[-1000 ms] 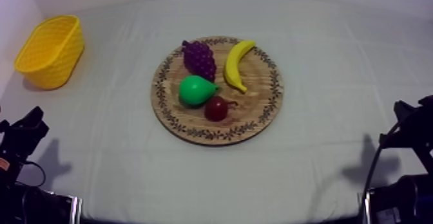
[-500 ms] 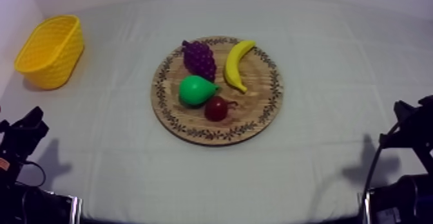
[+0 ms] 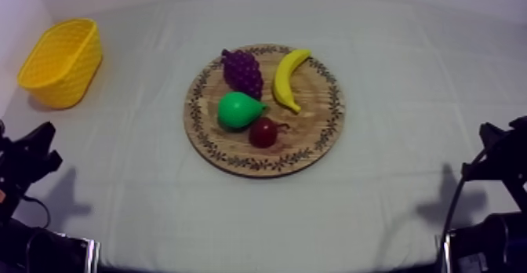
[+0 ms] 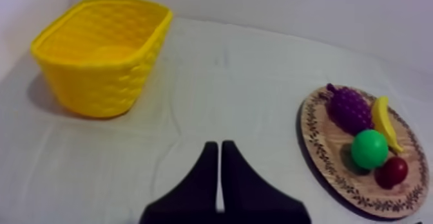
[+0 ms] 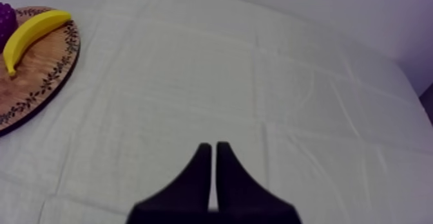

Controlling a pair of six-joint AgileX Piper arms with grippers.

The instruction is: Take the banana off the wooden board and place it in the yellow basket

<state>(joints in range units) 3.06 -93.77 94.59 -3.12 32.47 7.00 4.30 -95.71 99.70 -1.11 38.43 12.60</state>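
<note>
Banana (image 3: pixel 288 80): lies curved on the right-far part of the round wooden board (image 3: pixel 314 139), far tip close to the patterned rim. Bunch of grapes (image 3: pixel 242 71) just left of it. Green pear (image 3: pixel 238 110) nearer, with the small red fruit (image 3: pixel 263 132) just beside the pear on its near right. Board sits mid-counter (image 3: pixel 408 96). Yellow basket (image 3: pixel 63 63) stands at the far left, well apart from the board. Left hand (image 4: pixel 219 150): fingers pressed together in a narrow wedge, over cloth nearer than the basket. Right hand (image 5: pixel 211 150): also pressed together, over cloth right of the board.
</note>
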